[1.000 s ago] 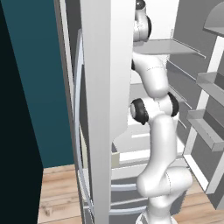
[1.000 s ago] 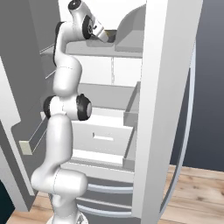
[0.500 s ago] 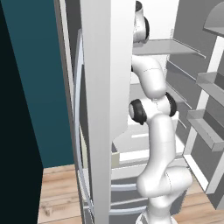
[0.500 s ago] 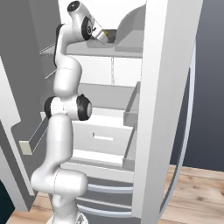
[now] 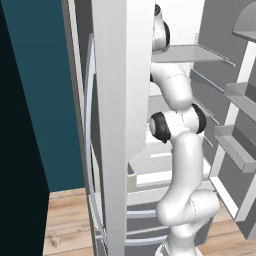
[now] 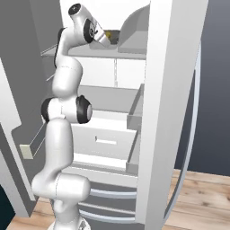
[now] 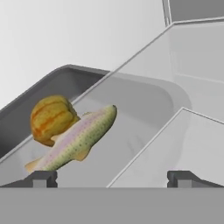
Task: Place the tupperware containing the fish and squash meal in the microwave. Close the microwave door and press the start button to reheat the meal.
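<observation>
While the white arm point(image 6: 63, 134) is reaching up from the base into an open refrigerator point(image 6: 170, 90), its end effector point(image 7: 112, 178) is hanging just short of the tupperware point(image 7: 144, 105) — the two dark fingertips point(image 7: 41, 178) are standing wide apart at the bottom of the hand view, with nothing between them and nothing in their grip. In that view the clear-grey container is sitting on a pale shelf point(image 7: 197, 87), its rounded rim sweeping across the middle of the picture. Inside it the fish and squash meal point(image 7: 70, 135) is lying toward the left end: a speckled fish with a pinkish side is stretching diagonally, and a round orange-yellow squash is resting against it, touching its upper flank.

From the right base view, the hand is sitting high at the upper shelf point(image 6: 108, 51), where a small patch of yellow is showing just beyond the wrist; a grey curved shape is standing beside it on the open right-hand door. Below, white drawers point(image 6: 103, 141) are filling the lower part of the cabinet. In the left base view the white edge of a refrigerator door point(image 5: 122, 125) is covering the hand, and grey door bins point(image 5: 235, 145) are lining the open door on the right, above a wooden floor point(image 5: 65, 220).
</observation>
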